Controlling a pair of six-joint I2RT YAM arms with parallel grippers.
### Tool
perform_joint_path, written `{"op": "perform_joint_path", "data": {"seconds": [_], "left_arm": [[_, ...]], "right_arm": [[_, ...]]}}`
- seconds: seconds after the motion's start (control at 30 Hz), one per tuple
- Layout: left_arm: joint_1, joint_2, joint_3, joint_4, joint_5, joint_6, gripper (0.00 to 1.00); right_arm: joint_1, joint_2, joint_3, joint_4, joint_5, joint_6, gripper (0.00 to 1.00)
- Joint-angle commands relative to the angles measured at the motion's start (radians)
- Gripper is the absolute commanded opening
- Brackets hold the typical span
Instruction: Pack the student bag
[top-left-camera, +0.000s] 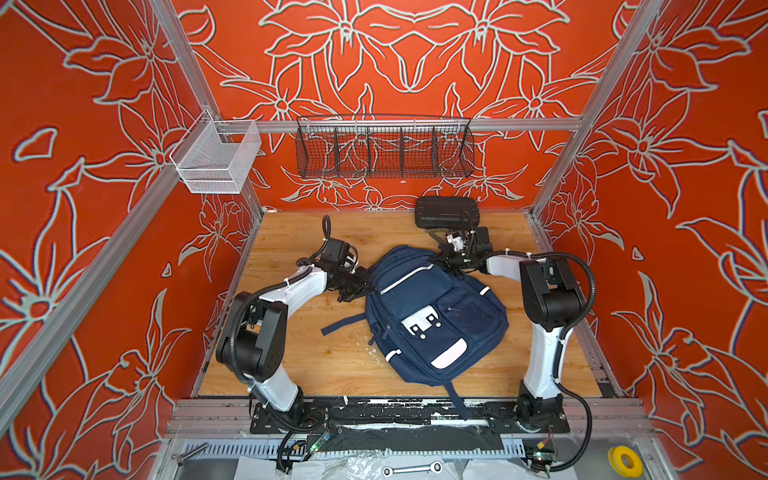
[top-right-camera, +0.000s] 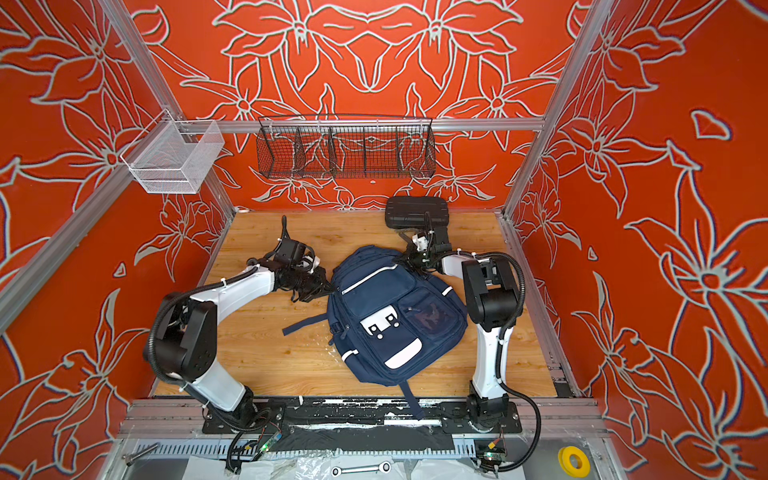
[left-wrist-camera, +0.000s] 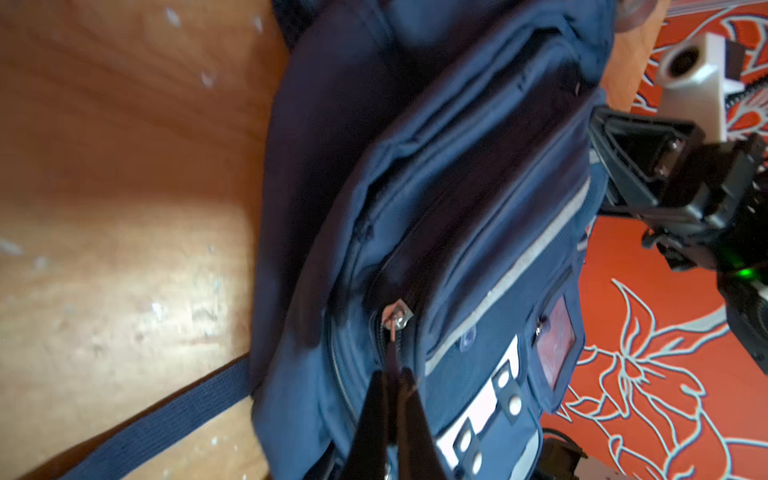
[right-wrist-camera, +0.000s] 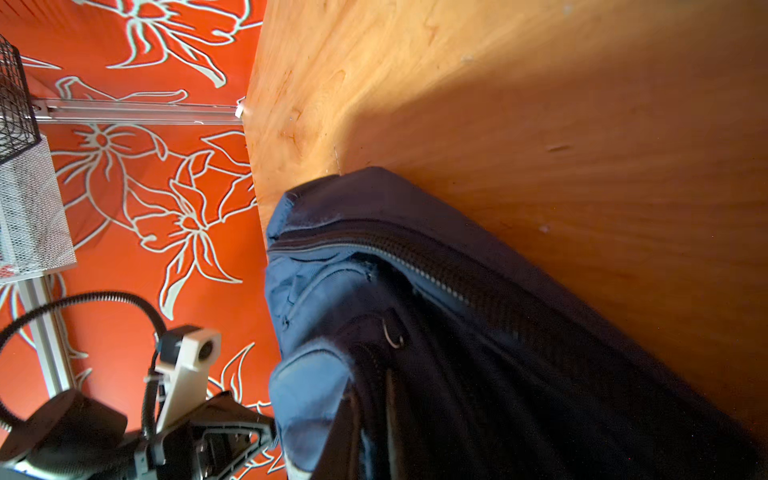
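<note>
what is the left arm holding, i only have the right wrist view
observer: the left gripper has its jaws shut on a zipper pull of the student bag, clear in the left wrist view
operator: anything outside the bag
observer: a black case lies on the wooden table behind the bag, in both top views
operator: is the bag standing up
observer: no, it lies flat with its front pockets facing up
</note>
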Motion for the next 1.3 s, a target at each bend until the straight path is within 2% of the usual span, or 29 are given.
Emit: {"op": "perform_joint_path", "data": {"seconds": [0.0, 0.13, 0.27, 0.47, 0.53, 0.63, 0.7, 0.8, 0.87, 0.97, 1.03, 1.1, 1.2, 1.27], "left_arm": [[-0.013, -0.099, -0.065, -0.110, 0.000, -0.058, 0.00], [-0.012, -0.180, -0.141, -0.069, 0.003, -0.120, 0.00], [-0.019, -0.180, -0.162, -0.055, 0.028, -0.134, 0.00], [-0.089, -0.192, -0.211, -0.065, 0.015, -0.147, 0.00], [-0.105, -0.193, -0.219, -0.080, 0.026, -0.139, 0.00], [-0.114, -0.212, -0.217, -0.149, 0.022, -0.099, 0.00], [-0.114, -0.224, -0.201, -0.192, -0.003, -0.061, 0.09], [-0.113, -0.208, -0.144, -0.241, -0.039, -0.016, 0.16], [-0.115, -0.189, -0.130, -0.236, -0.025, -0.015, 0.22], [-0.121, -0.180, -0.133, -0.245, -0.015, 0.007, 0.37], [-0.120, -0.207, -0.107, -0.288, -0.077, 0.045, 0.44], [-0.106, -0.235, -0.060, -0.330, -0.130, 0.084, 0.56], [-0.045, -0.225, 0.045, -0.394, -0.181, 0.169, 0.66], [0.014, -0.171, 0.135, -0.419, -0.182, 0.250, 0.68]], "right_arm": [[-0.044, -0.048, -0.015, 0.149, 0.232, 0.091, 0.00], [-0.047, -0.059, -0.040, 0.181, 0.250, 0.111, 0.00], [-0.045, -0.062, -0.039, 0.159, 0.261, 0.099, 0.00], [-0.040, -0.066, -0.042, 0.133, 0.325, 0.126, 0.00], [-0.037, -0.051, -0.018, 0.129, 0.305, 0.115, 0.00], [-0.028, 0.022, 0.077, 0.137, 0.161, 0.070, 0.00], [-0.016, 0.074, 0.150, 0.156, 0.034, 0.022, 0.00], [0.008, 0.133, 0.293, -0.025, -0.089, -0.122, 0.00], [0.026, 0.145, 0.365, -0.177, -0.090, -0.259, 0.00], [0.035, 0.156, 0.417, -0.288, -0.100, -0.372, 0.00], [0.035, 0.147, 0.415, -0.297, -0.107, -0.406, 0.00], [0.034, 0.142, 0.426, -0.340, -0.106, -0.453, 0.00], [0.040, 0.151, 0.469, -0.437, -0.112, -0.530, 0.01], [0.045, 0.169, 0.505, -0.505, -0.124, -0.585, 0.05]]}}
